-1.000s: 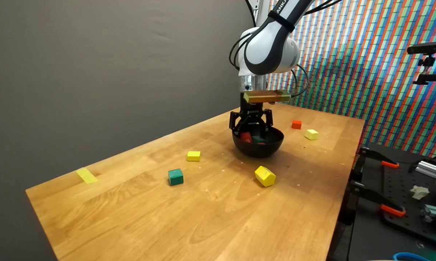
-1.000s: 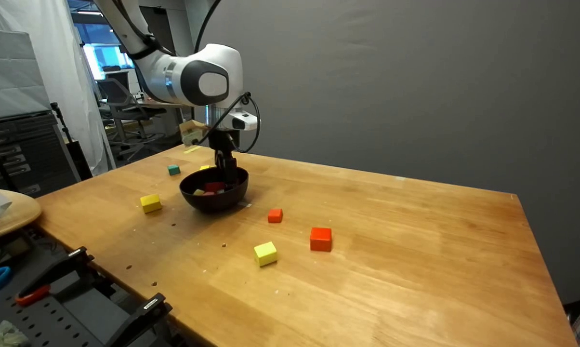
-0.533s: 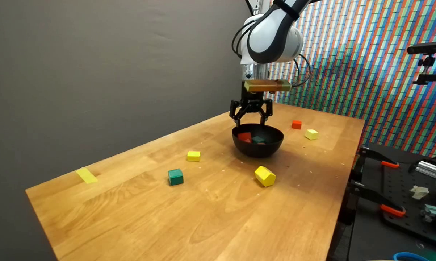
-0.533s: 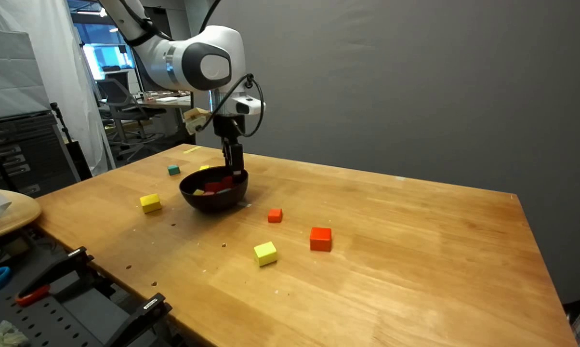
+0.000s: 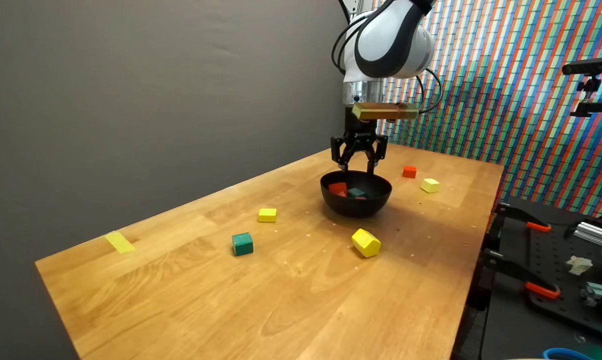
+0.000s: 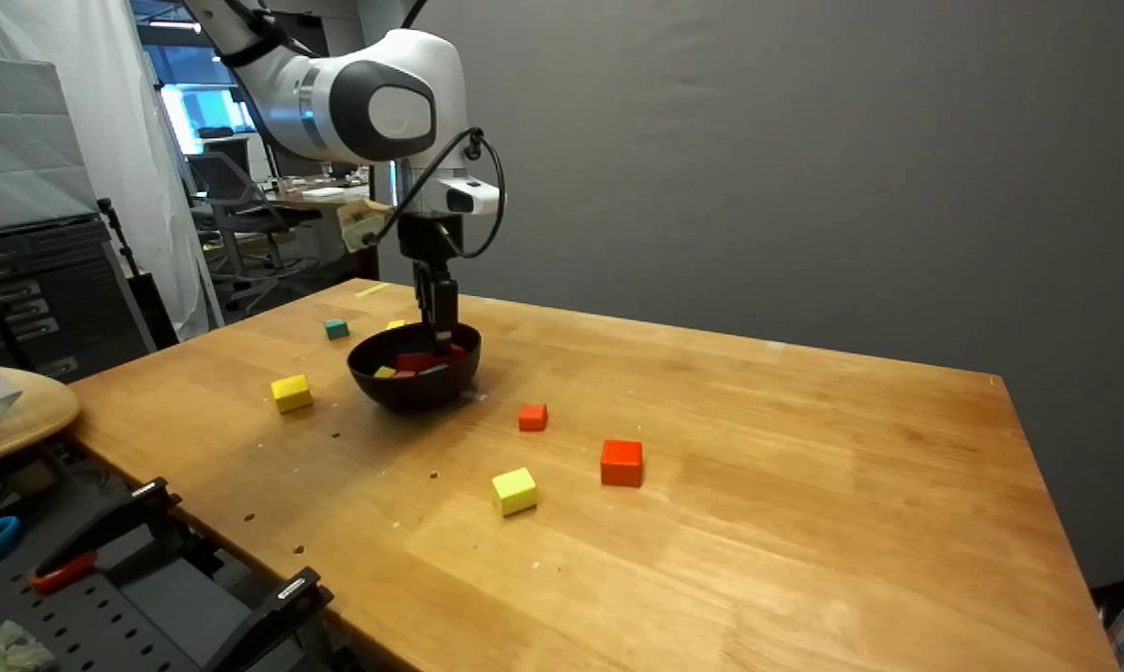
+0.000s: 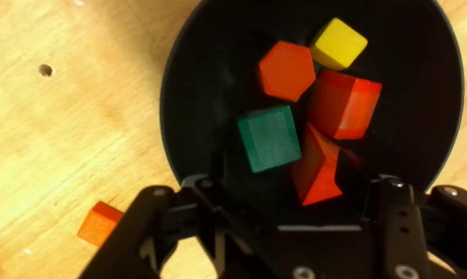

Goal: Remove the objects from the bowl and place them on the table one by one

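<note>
Fingers (image 5: 371, 164) stand apart over the bowl (image 5: 356, 207); inside lie one green block (image 7: 273, 139), one yellow block (image 7: 339, 44), three red blocks (image 7: 287, 71).

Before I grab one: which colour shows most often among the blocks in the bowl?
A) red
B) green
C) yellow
A: the wrist view shows a hexagonal red block, a second red block and a third red block in the bowl, but only one green block and one yellow block.
</note>
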